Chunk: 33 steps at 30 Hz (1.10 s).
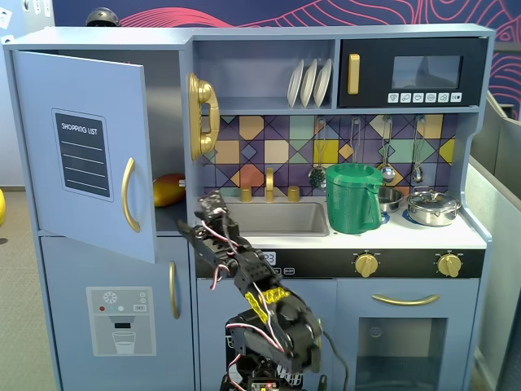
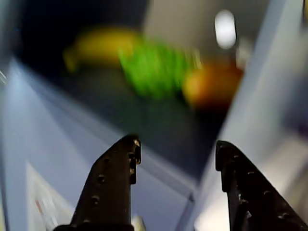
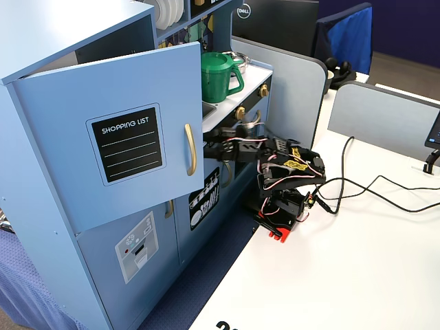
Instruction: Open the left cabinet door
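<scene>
The left cabinet door (image 1: 85, 151) (image 3: 113, 134), pale blue with a black "SHOPPING LIST" panel and a curved gold handle (image 1: 128, 194) (image 3: 190, 149), stands swung partly open at the upper left of a toy kitchen (image 1: 342, 326) in both fixed views, its handle edge out from the cabinet front. Behind it in a fixed view the dark compartment shows a yellow-orange toy fruit (image 1: 168, 190); the wrist view looks into the same space, where blurred yellow (image 2: 98, 45), green (image 2: 154, 67) and orange (image 2: 211, 86) shapes lie on the shelf. The hand (image 1: 210, 213) (image 2: 175, 154) (image 3: 210, 144) reaches toward the gap beside the door's free edge, its two dark fingers (image 2: 113, 183) spread wide with nothing between them. Below the open door sits a second blue door with a water-dispenser graphic (image 1: 120, 320) (image 3: 136, 247), closed. To the right in a fixed view the kitchen has a gold toy phone (image 1: 203, 114), a sink (image 1: 277, 218), a green pitcher (image 1: 352, 198) (image 3: 218, 74), a steel pot (image 1: 433, 206), white plates (image 1: 310, 81) on the upper shelf, and a microwave (image 1: 411, 73). The arm's base stands on a white surface (image 3: 357, 275), with black cables (image 3: 371, 189) trailing across it. Around it the room is an office: grey partition panels (image 3: 378, 113), a dark monitor (image 3: 275, 27), a blue chair (image 3: 347, 34), and blue carpet (image 3: 206, 275) beneath the kitchen.
</scene>
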Tool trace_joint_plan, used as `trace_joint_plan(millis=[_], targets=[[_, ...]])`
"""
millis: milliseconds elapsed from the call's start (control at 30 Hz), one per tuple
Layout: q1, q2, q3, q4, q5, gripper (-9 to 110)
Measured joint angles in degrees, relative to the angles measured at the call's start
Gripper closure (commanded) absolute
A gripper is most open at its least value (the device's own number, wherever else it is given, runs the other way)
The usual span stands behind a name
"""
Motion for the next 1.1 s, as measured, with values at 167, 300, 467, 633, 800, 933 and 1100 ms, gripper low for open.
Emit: trace_joint_plan(millis=[167, 300, 467, 633, 800, 933, 1100], targets=[[-3.34, -5.1, 0.0, -3.43, -5.36, 89], [-11.69, -5.54, 0.0, -6.77, -12.22, 88], [-23.91, -5.63, 0.0, -10.02, -20.65, 87], [-33.31, -8.09, -0.09, -13.71, -25.58, 87], [-37.71, -10.37, -0.53, -16.7, -27.16, 87], [-33.22, -9.23, -0.53, -15.47, -23.38, 88], [-12.92, -5.36, -0.62, -2.81, -12.04, 89]])
